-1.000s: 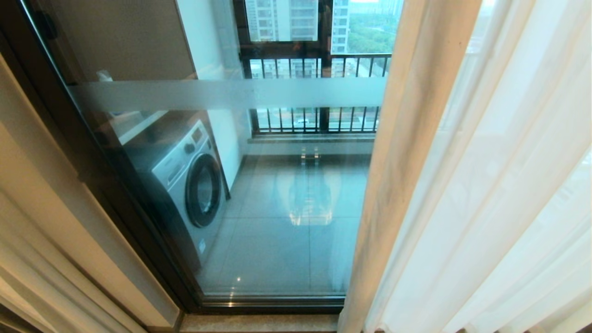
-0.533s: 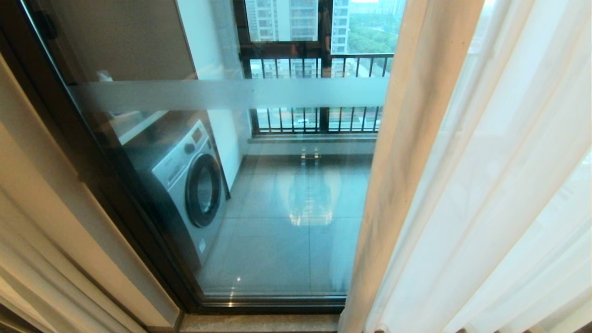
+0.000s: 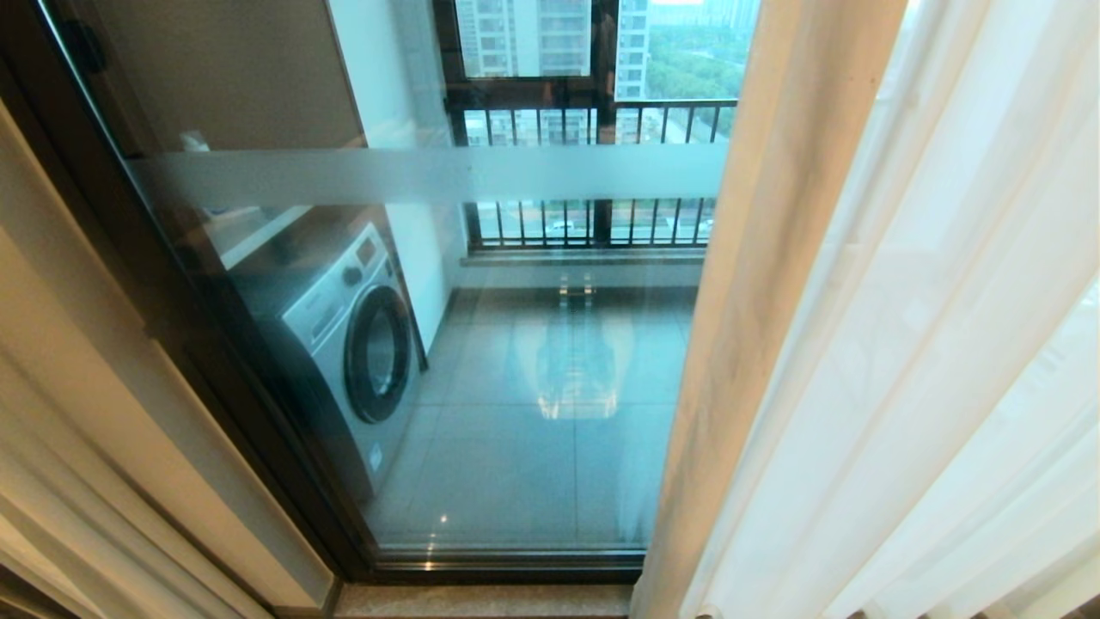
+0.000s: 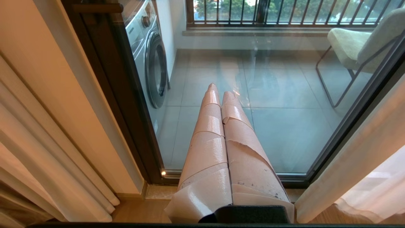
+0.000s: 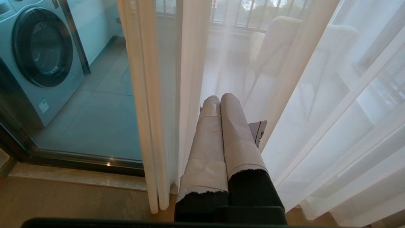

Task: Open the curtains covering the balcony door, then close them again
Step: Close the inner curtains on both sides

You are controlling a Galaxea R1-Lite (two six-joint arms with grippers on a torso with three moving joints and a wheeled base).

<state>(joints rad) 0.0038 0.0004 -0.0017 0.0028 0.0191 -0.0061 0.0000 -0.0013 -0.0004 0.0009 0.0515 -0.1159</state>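
The left gripper [image 4: 221, 90] had two long fingers wrapped in shiny tan tape, torn and wrinkled in spots, on a black base. The right gripper [image 5: 220, 98] had the same tan tape, with black showing near its base.

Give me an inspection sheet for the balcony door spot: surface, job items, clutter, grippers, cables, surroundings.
Surface: stone sill along the foot of the door; wood floor nearer the robot.
Job items: sheer white curtain hangs bunched at the right, covering that side; balcony door glass is uncovered at centre and left, with a frosted band across it.
Clutter: nothing seen.
Grippers: left gripper shut, empty, pointing at the bare glass; right gripper shut, empty, against the sheer folds.
Cables: nothing seen.
Surroundings: beige drape at left; washing machine, chair and black railing on the balcony beyond.
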